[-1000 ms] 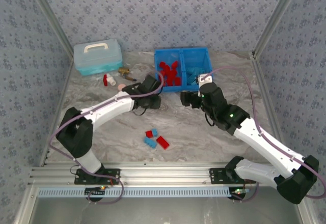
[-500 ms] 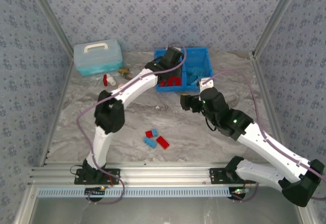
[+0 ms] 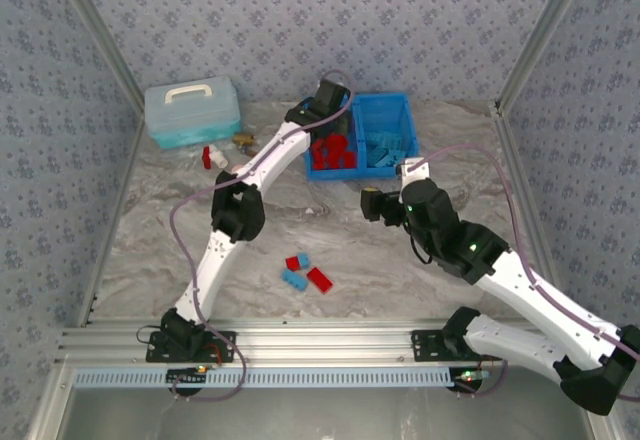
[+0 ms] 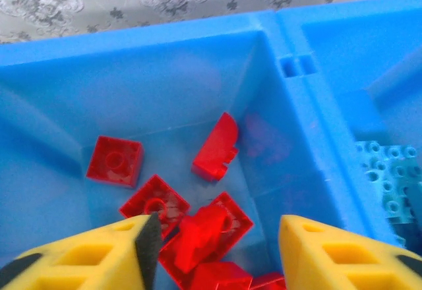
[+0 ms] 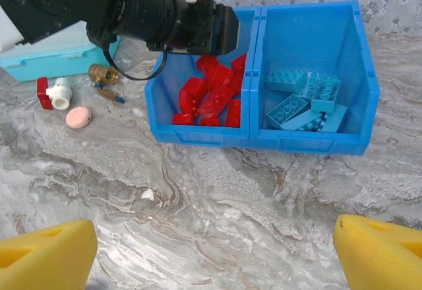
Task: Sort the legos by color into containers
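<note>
Swung up-frame over the blue bin [image 3: 385, 170], my left jaws hang released above glossy red legos [image 4: 155, 201]; right jaws gape over marbled counter [image 5: 217, 204].

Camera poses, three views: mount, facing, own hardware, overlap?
Top external: above, behind the bases, down on the grey marbled table; left arm, right arm.
Left wrist: on left arm, down into the bright blue plastic divided bin; yellow jaws apart.
Right wrist: raised, facing that bin across the table; yellow jaws, left arm.
All share: red plastic bricks in the bin.
</note>
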{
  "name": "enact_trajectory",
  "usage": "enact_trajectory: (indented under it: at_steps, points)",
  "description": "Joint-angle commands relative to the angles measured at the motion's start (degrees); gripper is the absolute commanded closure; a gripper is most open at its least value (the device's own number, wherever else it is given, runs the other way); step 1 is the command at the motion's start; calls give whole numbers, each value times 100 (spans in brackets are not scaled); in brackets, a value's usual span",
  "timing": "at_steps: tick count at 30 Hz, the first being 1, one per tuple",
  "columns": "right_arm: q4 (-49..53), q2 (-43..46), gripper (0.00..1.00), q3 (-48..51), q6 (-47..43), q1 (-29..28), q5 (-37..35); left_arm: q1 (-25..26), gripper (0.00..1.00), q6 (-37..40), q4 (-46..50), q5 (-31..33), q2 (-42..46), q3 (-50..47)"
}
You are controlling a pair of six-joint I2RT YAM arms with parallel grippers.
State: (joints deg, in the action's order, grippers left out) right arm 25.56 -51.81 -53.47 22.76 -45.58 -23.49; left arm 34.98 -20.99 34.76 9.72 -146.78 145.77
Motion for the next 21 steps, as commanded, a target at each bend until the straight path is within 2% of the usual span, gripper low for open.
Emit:
enact_trajectory:
  at_steps: [1,4,8,11,14,17,21]
  points:
    - [73,-103,4,65,77,-38,-150,54,42,-31,218,-280,639,120]
    - [114,-230,4,48,59,-40,-52,82,39,-139,159,-391,1381,-652]
    - [138,-445,3,104,-201,-114,573,122,34,-134,-989,-462,3154,-3209]
    - [51,-662,4,243,-401,-393,1213,115,29,-40,-1481,-334,4413,-4827]
    - [113,-1000,4,285,-476,-867,1550,115,28,66,-1477,-240,5477,-6055]
    - [134,-1511,4,264,-453,-1335,1946,121,28,152,-1315,-461,6412,-7115]
    - [233,-2323,4,173,-290,-1936,1870,116,23,82,-987,-505,7566,-8355]
